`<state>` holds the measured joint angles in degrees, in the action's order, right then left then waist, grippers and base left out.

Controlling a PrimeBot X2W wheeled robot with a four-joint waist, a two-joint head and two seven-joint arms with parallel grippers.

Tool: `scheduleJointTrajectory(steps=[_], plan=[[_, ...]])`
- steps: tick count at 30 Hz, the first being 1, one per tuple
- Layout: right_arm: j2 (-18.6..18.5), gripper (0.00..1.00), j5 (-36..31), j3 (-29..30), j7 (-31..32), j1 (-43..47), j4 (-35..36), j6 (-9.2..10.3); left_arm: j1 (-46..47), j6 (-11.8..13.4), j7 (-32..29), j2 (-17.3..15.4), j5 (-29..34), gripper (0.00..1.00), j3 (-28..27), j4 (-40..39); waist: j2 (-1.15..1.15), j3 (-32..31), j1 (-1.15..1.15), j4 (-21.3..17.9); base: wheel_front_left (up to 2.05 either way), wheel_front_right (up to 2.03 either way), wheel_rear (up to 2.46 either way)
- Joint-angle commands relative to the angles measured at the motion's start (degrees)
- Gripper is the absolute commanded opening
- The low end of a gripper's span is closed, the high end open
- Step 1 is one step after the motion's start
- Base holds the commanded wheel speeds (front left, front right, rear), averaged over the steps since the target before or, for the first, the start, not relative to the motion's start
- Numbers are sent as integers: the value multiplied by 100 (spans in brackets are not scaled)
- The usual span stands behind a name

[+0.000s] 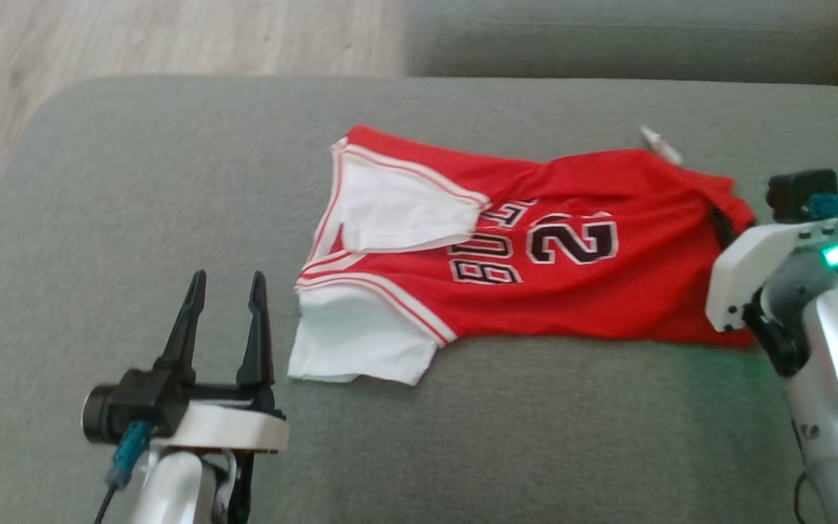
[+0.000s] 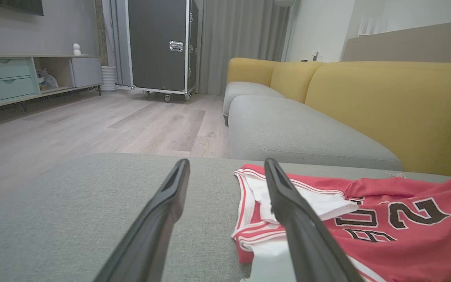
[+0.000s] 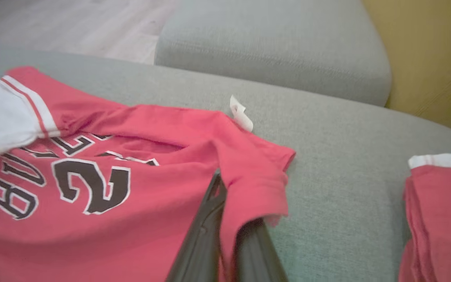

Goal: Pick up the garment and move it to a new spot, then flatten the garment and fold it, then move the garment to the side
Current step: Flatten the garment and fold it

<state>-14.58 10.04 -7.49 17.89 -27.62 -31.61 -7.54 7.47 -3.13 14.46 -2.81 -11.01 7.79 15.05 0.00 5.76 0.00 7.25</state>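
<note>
A red jersey, the garment [image 1: 535,284], lies spread on the grey cushion [image 1: 135,218], with white trim at its left end and black lettering across the middle. My right gripper [image 3: 219,184] is shut on the garment's [image 3: 112,196] right-hand hem, and red cloth is pinched and draped over its fingers. In the head view this gripper [image 1: 723,224] sits at the jersey's right edge. My left gripper [image 1: 228,280] stands open just left of the white trim, holding nothing. Its spread fingers [image 2: 155,219] frame the cushion, with the garment [image 2: 386,227] to their right.
A second red-and-white cloth [image 3: 437,211] lies on the cushion to the right. A white tag [image 3: 240,113] sticks out at the jersey's far edge. Beyond are another grey seat [image 2: 296,133], yellow backrests [image 2: 386,105], wood floor [image 2: 92,121] and a black wheeled case [image 2: 159,43].
</note>
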Motion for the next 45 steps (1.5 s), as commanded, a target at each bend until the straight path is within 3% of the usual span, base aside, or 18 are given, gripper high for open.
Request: scheduleJointTrajectory(steps=[1, 8, 9, 10, 11, 12, 21, 28, 35, 39, 45], plan=[[-13, 0, -151, 150, 38, -325, -93, 5, 366, -45, 53, -13, 66, 100, -101, -150, 0, 215, 0, 265, 0, 0, 0], [-83, 0, -774, 693, -101, -925, -1384, 5, 554, -78, 53, -9, 60, 100, -19, -103, 0, 433, 0, 585, 0, 0, 0], [-100, 11, -874, 736, -174, -1014, -1560, 5, 562, -78, 53, -9, 54, 100, -16, -104, 0, 446, 0, 599, 0, 0, 0], [-131, 91, -992, 760, -310, -1109, -1696, 5, 568, -72, 53, -9, 46, 100, -12, -108, 0, 459, 0, 605, 0, 0, 0], [-131, 91, -992, 760, -310, -1109, -1696, 5, 568, -72, 53, -9, 46, 100, -12, -108, 0, 459, 0, 605, 0, 0, 0], [-152, 100, -1084, 813, -454, -1203, -1825, 5, 575, -62, 53, -9, 36, 100, -8, -113, 0, 472, 0, 603, 0, 0, 0], [-25, 100, -1360, 830, -1924, -1757, -2420, 5, 523, -32, 53, -8, 10, 100, -30, -134, 0, 227, 0, 218, 0, 0, 0], [199, 100, -1137, 634, -2932, -1552, -2200, 5, 324, -16, 53, -8, 26, 100, -154, -186, 0, -166, 0, -298, 0, 0, 0], [615, 100, -978, 804, -3265, -611, -1133, 5, 130, 31, 53, -7, -41, 100, -250, -315, 0, -383, 0, -677, 0, 0, 0], [956, 100, -831, 862, -3286, 445, -15, 5, 26, 45, 53, -7, -148, 100, -256, -340, 0, -447, 0, -818, 0, 0, 0], [1136, 100, -719, 757, -3288, 1567, 907, 5, -94, 33, 53, -7, -228, 100, -223, -123, 0, -485, 0, -938, 0, 0, 0]])
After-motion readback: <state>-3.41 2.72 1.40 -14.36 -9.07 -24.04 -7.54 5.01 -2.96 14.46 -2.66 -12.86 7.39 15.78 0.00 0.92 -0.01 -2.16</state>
